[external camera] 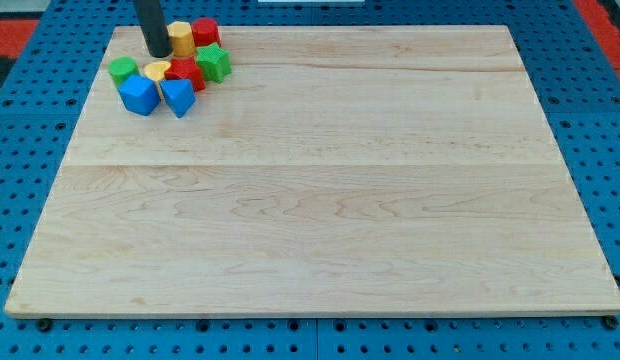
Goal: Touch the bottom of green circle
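Note:
The green circle [123, 69] lies at the left end of a tight cluster of blocks near the board's top left corner. My tip [160, 54] stands just up and to the right of it, a short gap away, between the circle and a yellow hexagon [180, 38]. A small yellow block [156, 70] sits right below my tip. A blue cube [139, 95] lies just below the green circle, at its bottom side.
The cluster also holds a second blue block [178, 97], a red star-like block [186, 72], a green block [214, 62] and a red block [205, 31]. The wooden board [320, 200] lies on a blue pegboard.

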